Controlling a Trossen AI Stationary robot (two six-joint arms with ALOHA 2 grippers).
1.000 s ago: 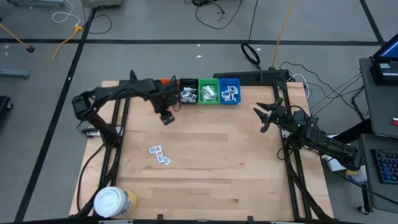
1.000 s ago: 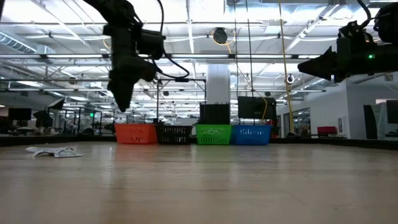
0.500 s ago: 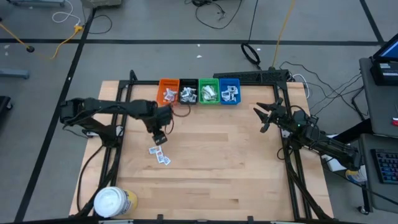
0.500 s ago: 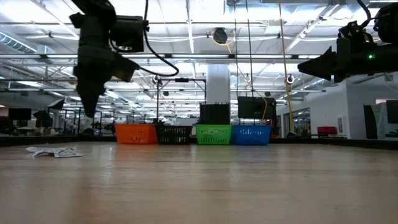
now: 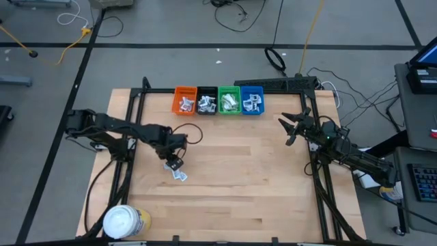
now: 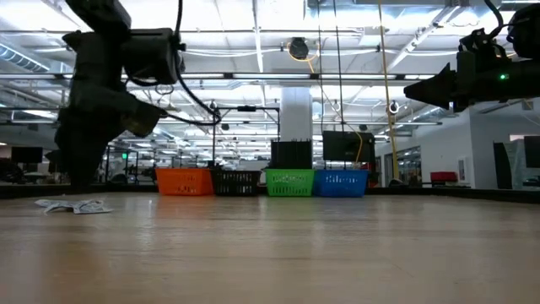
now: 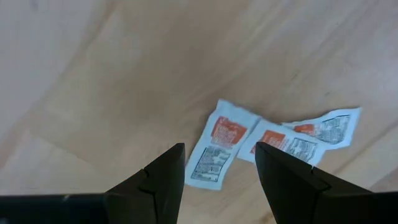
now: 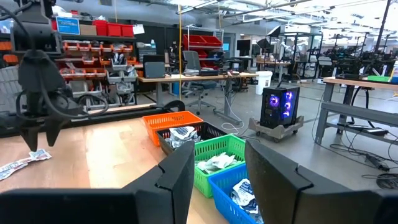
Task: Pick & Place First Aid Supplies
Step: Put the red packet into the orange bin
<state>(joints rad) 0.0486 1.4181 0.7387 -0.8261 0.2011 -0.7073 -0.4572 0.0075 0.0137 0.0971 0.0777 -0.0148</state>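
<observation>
High view: I read the job as mostly done. The four bins at the far edge, orange bin (image 5: 185, 101), black bin (image 5: 206, 102), green bin (image 5: 229, 101) and blue bin (image 5: 252, 100), each hold sorted first aid supplies. What I see left is a small cluster of loose packets (image 5: 176, 170) lying flat on the bare worktop (image 5: 259, 178), left of centre, well apart from the bins.

Left end effector (image 5: 173, 162) hangs right over that cluster, fingers parted and empty; in the left wrist view the nearest packet (image 7: 216, 147) sits between the fingers, two more touching it on one side. My guess: next pick is that one.

Right end effector (image 5: 291, 127) waits near the right edge, off the surface, fingers apart, holding nothing.

Worktop is pale wood planks on a black frame; a white-lidded yellow tub (image 5: 125, 221) stands at the near left corner. The room around it is grey floor with taped lines and cables; the low view shows a big lit hall behind.
</observation>
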